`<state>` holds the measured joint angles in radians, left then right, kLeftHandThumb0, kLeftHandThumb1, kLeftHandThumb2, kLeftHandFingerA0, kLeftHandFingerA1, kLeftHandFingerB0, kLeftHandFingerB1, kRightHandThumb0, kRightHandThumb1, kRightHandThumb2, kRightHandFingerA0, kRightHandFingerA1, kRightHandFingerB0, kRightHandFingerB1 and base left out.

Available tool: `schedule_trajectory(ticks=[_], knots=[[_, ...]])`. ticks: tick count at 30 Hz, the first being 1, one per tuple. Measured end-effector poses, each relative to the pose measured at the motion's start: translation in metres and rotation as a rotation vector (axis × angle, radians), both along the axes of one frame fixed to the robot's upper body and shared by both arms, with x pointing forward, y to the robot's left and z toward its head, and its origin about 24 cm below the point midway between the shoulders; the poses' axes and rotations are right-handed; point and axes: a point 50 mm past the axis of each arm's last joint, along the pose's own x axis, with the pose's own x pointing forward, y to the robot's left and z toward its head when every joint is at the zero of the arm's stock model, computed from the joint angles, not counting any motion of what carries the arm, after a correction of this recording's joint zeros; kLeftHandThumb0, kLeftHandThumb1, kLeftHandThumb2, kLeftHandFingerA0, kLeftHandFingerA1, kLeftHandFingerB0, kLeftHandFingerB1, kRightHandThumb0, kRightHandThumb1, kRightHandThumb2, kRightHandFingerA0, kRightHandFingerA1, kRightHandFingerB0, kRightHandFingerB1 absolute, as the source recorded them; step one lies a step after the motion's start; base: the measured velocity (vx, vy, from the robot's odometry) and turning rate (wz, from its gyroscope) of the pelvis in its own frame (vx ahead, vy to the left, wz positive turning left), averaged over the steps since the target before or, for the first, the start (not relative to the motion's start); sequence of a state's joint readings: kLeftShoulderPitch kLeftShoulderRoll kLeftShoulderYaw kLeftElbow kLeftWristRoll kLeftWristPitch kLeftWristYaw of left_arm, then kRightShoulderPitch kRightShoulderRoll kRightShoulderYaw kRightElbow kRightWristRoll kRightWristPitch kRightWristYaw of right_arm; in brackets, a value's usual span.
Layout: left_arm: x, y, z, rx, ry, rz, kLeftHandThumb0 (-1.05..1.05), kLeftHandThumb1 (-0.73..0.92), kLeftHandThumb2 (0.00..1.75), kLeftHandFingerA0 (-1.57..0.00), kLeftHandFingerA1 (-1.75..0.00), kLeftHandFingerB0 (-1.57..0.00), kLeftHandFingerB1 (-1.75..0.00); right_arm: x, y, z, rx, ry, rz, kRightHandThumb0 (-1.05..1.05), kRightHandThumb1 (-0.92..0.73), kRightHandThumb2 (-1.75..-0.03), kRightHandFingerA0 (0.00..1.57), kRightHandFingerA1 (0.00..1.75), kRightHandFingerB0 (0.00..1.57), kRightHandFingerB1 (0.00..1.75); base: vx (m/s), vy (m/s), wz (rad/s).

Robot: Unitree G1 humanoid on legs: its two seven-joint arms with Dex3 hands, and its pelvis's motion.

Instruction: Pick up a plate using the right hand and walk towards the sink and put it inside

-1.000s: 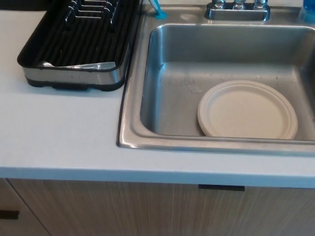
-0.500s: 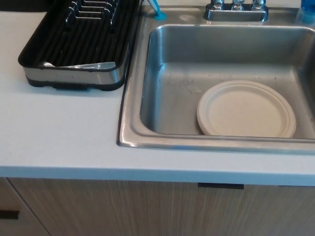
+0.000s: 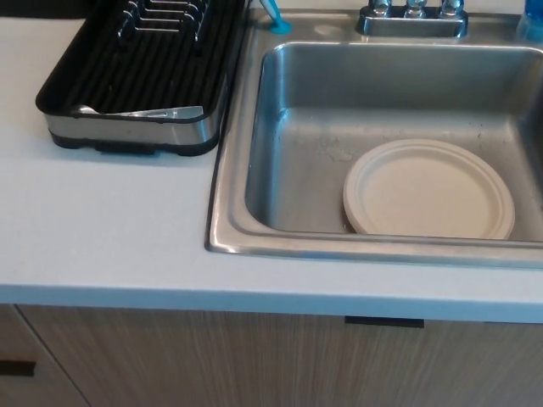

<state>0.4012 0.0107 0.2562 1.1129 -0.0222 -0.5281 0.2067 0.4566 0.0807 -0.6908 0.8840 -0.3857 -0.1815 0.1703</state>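
A pale countertop is stretching across the left side of the head view, lying bare between the front edge and a black dish rack that is sitting at the back left. The rack's far end is running out of the top of the picture, so only its ribbed tray, a few wire prongs and its shiny metal front band are showing. Its right edge is sitting just beside the sink's left rim.

Below the counter's front edge, wood-grain cabinet fronts are filling the bottom of the picture, with a dark handle showing under the sink and another at the far left, partly cut off.

The steel sink is taking up the right half, its right wall running out of the picture. Inside it, the plate is lying flat on the basin floor, toward the front right, its near rim hidden behind the sink's front wall. The basin floor to the left of the plate and behind it is lying open.

At the back, a blue object is standing at the sink's rear left corner, cut off at the top. The faucet base is sitting behind the basin, only its lower part showing. Something blue at the top right corner is too cropped to make out.

Neither robot hand is showing, so their fingers cannot be described.
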Motion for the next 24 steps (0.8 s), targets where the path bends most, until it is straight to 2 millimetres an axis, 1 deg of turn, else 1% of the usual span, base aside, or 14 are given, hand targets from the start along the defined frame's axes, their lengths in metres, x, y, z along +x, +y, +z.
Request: schedule_trajectory(ticks=[1,2,4,6,7,10,11,15,16,18,19,21,22,24], knots=[[0.001,0.000,0.000,-0.001,0.002,0.001,0.09,0.69,1.32,-1.23,-1.24,-1.08,-1.12,0.001,0.003,-0.002,0.001,0.015,0.047,-0.29,-0.65,-0.60,0.79,0.51,0.56,0.40,0.00,0.000,0.00],[0.001,0.000,-0.001,-0.001,0.004,0.002,0.15,0.48,1.53,-1.01,-1.46,-0.91,-1.21,0.001,0.004,-0.002,0.000,0.024,0.078,-0.30,-0.67,-0.60,0.80,0.61,0.55,0.40,0.00,0.000,0.00],[0.003,0.001,-0.001,-0.002,0.011,0.003,0.14,0.49,1.52,-1.01,-1.44,-0.92,-1.21,0.002,0.009,-0.005,-0.004,0.053,0.191,-0.32,-0.72,-0.62,0.61,0.56,0.53,0.40,0.00,0.000,0.00],[0.004,0.002,-0.001,-0.002,0.016,0.002,0.14,0.49,1.52,-1.01,-1.44,-0.92,-1.21,0.002,0.012,-0.007,-0.008,0.072,0.277,-0.32,-0.72,-0.62,0.61,0.56,0.53,0.40,0.00,0.000,0.00],[0.004,0.003,-0.002,-0.002,0.022,0.000,0.08,0.63,1.27,-1.16,-1.19,-1.04,-1.08,0.002,0.013,-0.007,-0.014,0.082,0.338,-0.20,-0.62,-0.72,0.66,0.65,0.56,0.42,0.00,0.000,0.00],[0.004,0.003,-0.002,-0.003,0.031,-0.004,0.08,0.63,1.27,-1.16,-1.19,-1.04,-1.08,0.003,0.015,-0.008,-0.039,0.089,0.443,-0.20,-0.62,-0.72,0.66,0.65,0.56,0.42,0.00,0.000,0.00],[0.005,0.003,-0.002,-0.005,0.035,-0.007,0.11,0.44,1.43,-0.94,-1.34,-0.90,-1.15,0.004,0.017,-0.008,-0.048,0.087,0.484,-0.11,-0.54,-0.78,0.77,0.46,0.74,0.45,0.00,0.000,0.00],[0.005,0.001,-0.003,-0.009,0.045,-0.018,0.09,0.42,1.43,-0.93,-1.33,-0.89,-1.14,0.006,0.022,-0.008,-0.084,0.071,0.559,-0.16,-0.57,-0.71,0.83,0.50,0.76,0.46,0.00,0.000,0.00],[0.005,0.001,-0.003,-0.011,0.049,-0.023,0.09,0.47,1.43,-0.94,-1.37,-0.90,-1.17,0.007,0.023,-0.008,-0.098,0.065,0.577,-0.30,-0.67,-0.63,1.13,0.58,0.90,0.48,0.00,0.000,0.00],[0.005,0.000,-0.004,-0.012,0.052,-0.030,0.06,0.64,1.27,-1.14,-1.16,-1.03,-1.07,0.009,0.025,-0.008,-0.123,0.055,0.605,-0.38,-0.63,-0.61,1.19,0.61,0.94,0.50,0.00,0.000,0.00],[0.005,0.000,-0.004,-0.012,0.052,-0.033,0.18,0.51,1.54,-1.01,-1.39,-0.97,-1.21,0.010,0.025,-0.008,-0.137,0.051,0.621,-0.49,-0.50,-0.91,1.10,0.84,0.90,0.69,0.00,0.000,0.00],[0.007,0.000,-0.004,-0.011,0.052,-0.036,0.18,0.51,1.54,-1.01,-1.39,-0.97,-1.21,0.011,0.025,-0.007,-0.162,0.042,0.647,-0.49,-0.50,-0.91,1.10,0.84,0.90,0.69,0.00,0.000,0.00],[0.007,0.000,-0.004,-0.011,0.052,-0.038,0.05,0.63,1.26,-1.14,-1.16,-1.03,-1.07,0.012,0.025,-0.007,-0.177,0.037,0.661,-0.46,-0.57,-0.59,1.23,0.74,1.02,0.53,0.00,0.000,0.00],[0.008,0.000,-0.004,-0.008,0.052,-0.044,0.07,0.64,1.28,-1.17,-1.18,-1.05,-1.08,0.013,0.025,-0.006,-0.207,0.026,0.675,-0.41,-0.58,-0.59,1.24,0.80,1.02,0.54,0.00,0.000,0.00]])
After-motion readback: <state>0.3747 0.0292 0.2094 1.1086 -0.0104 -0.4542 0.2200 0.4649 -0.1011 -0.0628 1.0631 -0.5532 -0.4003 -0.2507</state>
